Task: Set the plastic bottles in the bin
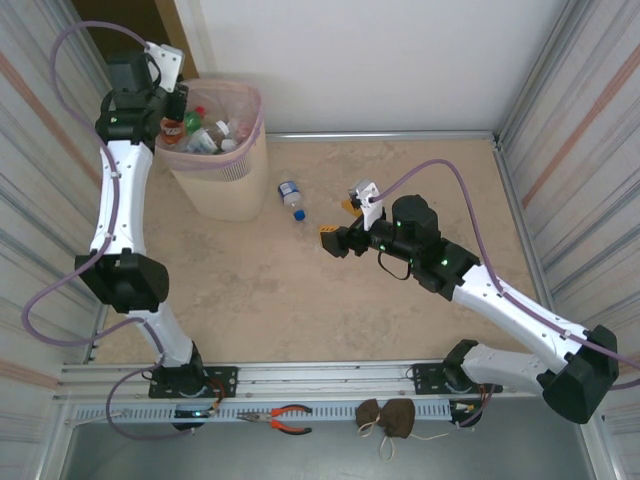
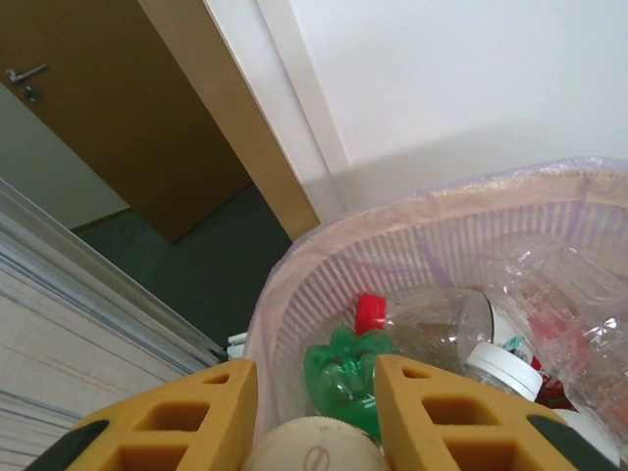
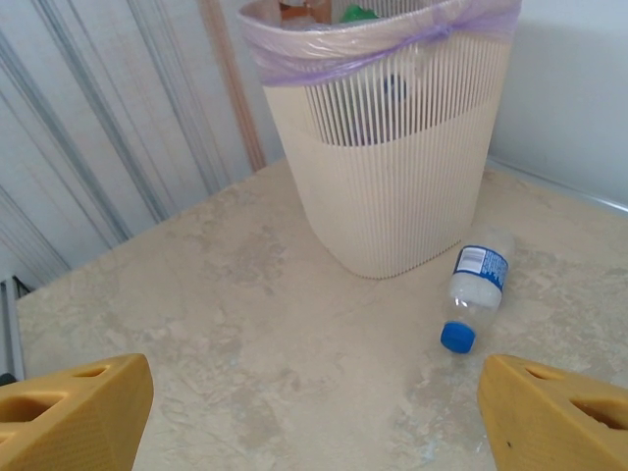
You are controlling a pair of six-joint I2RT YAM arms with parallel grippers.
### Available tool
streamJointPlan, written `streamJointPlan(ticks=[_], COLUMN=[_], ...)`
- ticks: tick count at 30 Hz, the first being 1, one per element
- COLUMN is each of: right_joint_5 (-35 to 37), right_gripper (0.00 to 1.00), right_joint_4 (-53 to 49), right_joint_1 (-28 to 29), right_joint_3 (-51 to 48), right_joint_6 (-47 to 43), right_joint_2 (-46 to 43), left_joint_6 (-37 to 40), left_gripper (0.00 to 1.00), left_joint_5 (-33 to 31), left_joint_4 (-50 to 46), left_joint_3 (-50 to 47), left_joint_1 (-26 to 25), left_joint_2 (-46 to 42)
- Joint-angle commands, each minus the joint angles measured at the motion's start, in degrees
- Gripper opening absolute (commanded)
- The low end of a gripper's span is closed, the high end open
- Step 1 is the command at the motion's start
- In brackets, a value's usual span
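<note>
A pale-capped held bottle (image 2: pixel 312 446) sits clamped in the left gripper (image 2: pixel 316 392) above the bin (image 2: pixel 294 265). A loose bottle (image 3: pixel 476 285) lies on the table (image 3: pixel 245 294) beside the bin, at 1 o'clock from the wide-apart right gripper (image 3: pixel 314 388), the nearer arm. Its axis runs 1-to-7, blue cap nearest. The top view places it at 10 o'clock.

White arms (image 1: pixel 118 195), black joints (image 1: pixel 125 280); purple cables (image 1: pixel 437 163); yellow claw fingers (image 3: pixel 69 412).

Bin (image 1: pixel 225 195) upright, bottles (image 1: pixel 212 138) inside; held bottle (image 2: pixel 312 446) above; blue-capped bottle (image 3: pixel 475 289) lying beside.
</note>
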Motion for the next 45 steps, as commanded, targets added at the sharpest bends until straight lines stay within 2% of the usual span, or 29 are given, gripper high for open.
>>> streamJointPlan(ticks=[1,5,10,15,23,34,37,45], right_joint_5=[-0.2,-0.2,-0.1,-0.2,-0.4,-0.1,0.0,0.0], right_gripper=[0.85,0.85,0.85,0.85,0.85,0.85,0.85,0.85], right_joint_4=[-0.1,-0.1,-0.1,-0.1,-0.1,-0.4,-0.5,-0.3], right_joint_1=[0.4,0.4,0.4,0.4,0.4,0.4,0.4,0.4], right_joint_3=[1.6,1.6,1.7,1.8,1.6,1.4,1.4,1.5], right_joint_6=[1.1,1.1,1.0,1.0,1.0,0.6,0.7,0.7], right_joint_2=[0.4,0.6,0.6,0.6,0.4,-0.6,-0.8,-0.9], left_joint_6=[-1.0,-2.2,-4.2,-5.7,-7.4,-13.5,-14.2,-14.8], left_gripper=[0.16,0.17,0.27,0.28,0.50,0.66,0.65,0.42], left_joint_5=[1.2,2.6,6.4,8.9,12.7,22.3,23.7,22.1], left_joint_4=[-4.0,-4.6,-4.4,-4.5,-5.8,-8.7,-9.6,-14.6], left_joint_3=[-3.4,-4.4,-5.0,-6.0,-7.9,-4.7,-3.9,-2.1], left_joint_1=[0.9,0.9,0.5,-0.2,-3.5,-4.2,-4.0,-4.0], left_joint_2=[1.7,2.9,2.6,1.9,0.4,0.9,-0.3,-3.6])
